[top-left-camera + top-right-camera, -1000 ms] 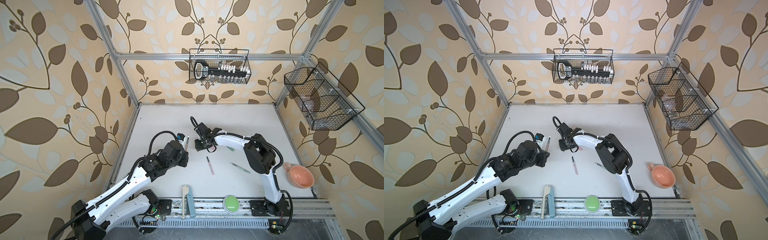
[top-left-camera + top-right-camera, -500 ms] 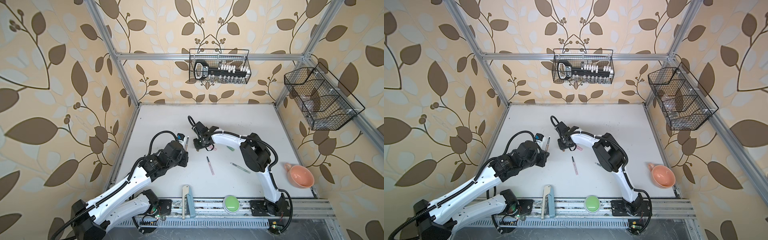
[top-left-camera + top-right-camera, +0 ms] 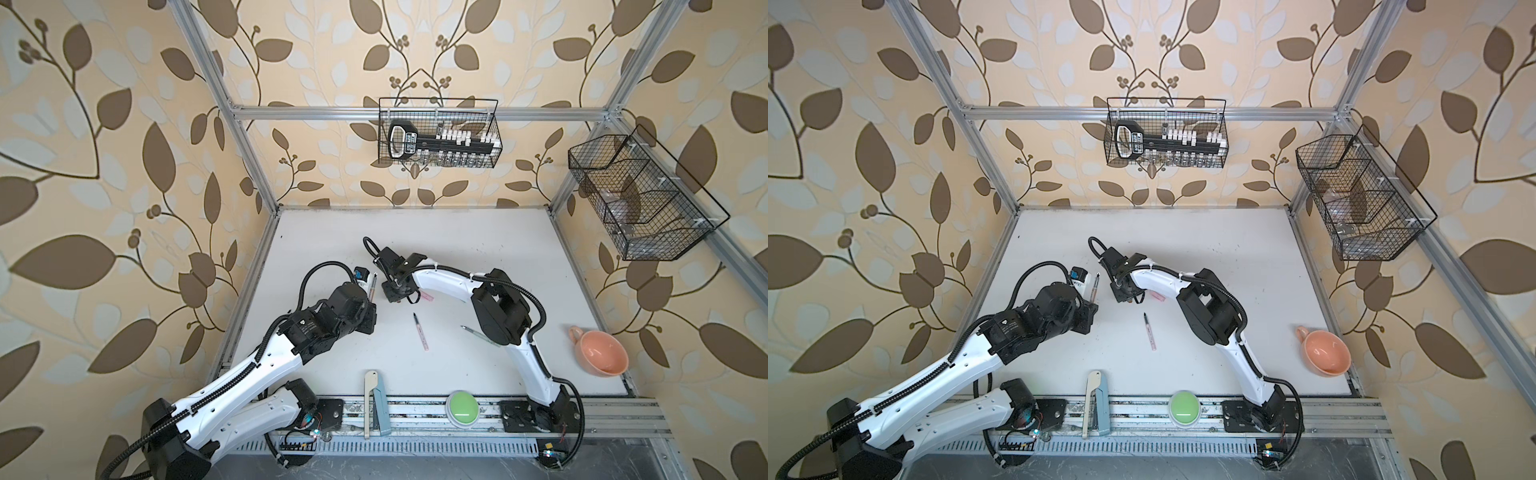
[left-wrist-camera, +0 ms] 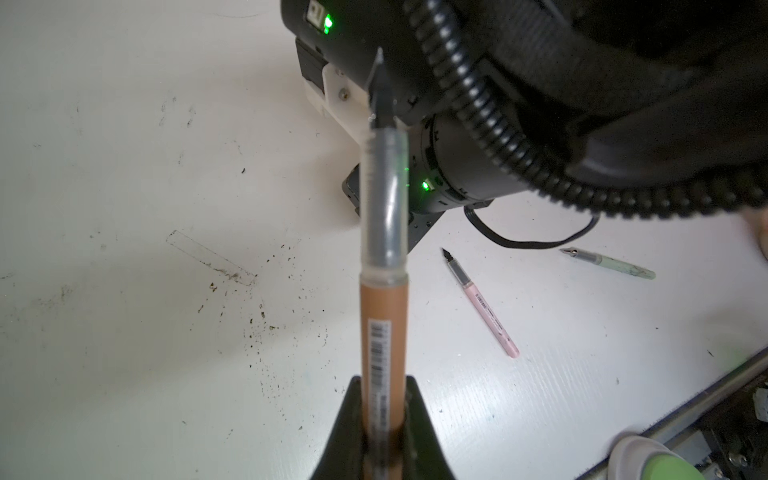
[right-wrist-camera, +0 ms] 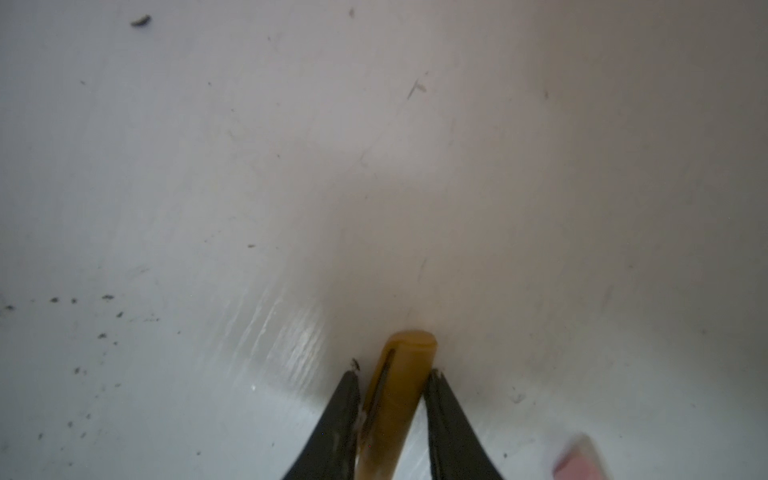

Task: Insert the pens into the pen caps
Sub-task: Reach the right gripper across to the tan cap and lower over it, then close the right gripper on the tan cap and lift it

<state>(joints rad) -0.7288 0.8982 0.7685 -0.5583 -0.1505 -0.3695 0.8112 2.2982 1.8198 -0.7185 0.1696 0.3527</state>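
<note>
The left claw (image 4: 382, 381) grips the brown-orange pen (image 4: 384, 307); the right claw (image 5: 394, 374) is closing around the brown cap (image 5: 409, 345).

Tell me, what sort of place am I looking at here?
Probably a robot test cell, not a real room: a left arm and a right arm bolted to a rail beside a white table, boxed in by an aluminium frame holding wallpaper panels.
</note>
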